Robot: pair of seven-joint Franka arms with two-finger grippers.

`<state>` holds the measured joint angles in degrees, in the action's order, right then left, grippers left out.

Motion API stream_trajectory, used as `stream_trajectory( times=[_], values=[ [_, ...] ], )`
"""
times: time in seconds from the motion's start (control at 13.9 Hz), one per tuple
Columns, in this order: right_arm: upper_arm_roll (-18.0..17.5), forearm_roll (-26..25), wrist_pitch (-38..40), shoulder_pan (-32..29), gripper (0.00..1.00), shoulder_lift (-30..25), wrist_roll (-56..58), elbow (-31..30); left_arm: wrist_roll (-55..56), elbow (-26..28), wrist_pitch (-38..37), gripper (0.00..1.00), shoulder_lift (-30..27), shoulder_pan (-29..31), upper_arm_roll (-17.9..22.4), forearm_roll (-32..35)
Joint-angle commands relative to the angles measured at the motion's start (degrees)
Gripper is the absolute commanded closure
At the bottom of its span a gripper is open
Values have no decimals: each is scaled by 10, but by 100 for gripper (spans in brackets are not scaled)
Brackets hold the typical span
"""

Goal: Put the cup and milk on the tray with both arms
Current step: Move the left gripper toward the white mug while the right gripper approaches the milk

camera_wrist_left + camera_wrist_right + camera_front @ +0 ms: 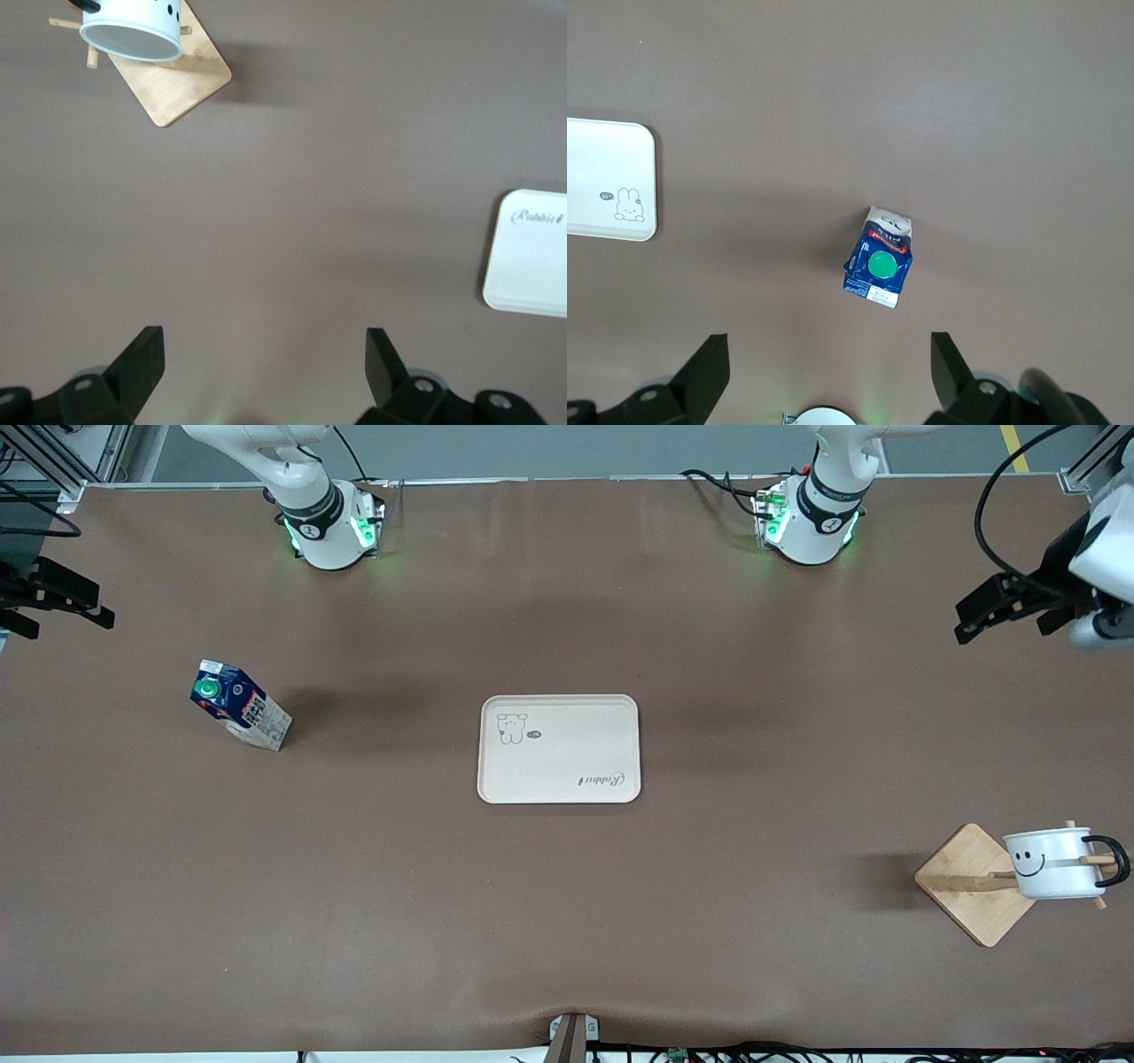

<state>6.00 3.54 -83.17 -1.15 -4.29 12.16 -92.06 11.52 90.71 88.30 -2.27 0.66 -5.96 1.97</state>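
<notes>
Starting well means both open grippers, left (260, 363) and right (825, 363), descending squarely: milk (240, 706) stands at nine o'clock from the tray (559, 749), cup (1055, 862) hangs on its wooden stand (973, 884) at four o'clock.

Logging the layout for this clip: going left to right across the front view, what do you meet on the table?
milk → tray → wooden stand → cup hung on the stand's pegs.
</notes>
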Motion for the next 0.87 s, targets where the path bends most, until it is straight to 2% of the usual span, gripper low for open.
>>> stream_trajectory(
  times=[0.0,0.43,0.79],
  values=[
    [-4,-1,3,-10,0,11,-6,12,38,30,57,0,8,-1,-6,44],
    [-4,1,6,-18,0,16,-6,15,96,131,254,0,9,5,-5,72],
    [-4,-10,-4,-19,0,40,-2,16,99,205,404,0,20,55,-6,104]
  ],
)
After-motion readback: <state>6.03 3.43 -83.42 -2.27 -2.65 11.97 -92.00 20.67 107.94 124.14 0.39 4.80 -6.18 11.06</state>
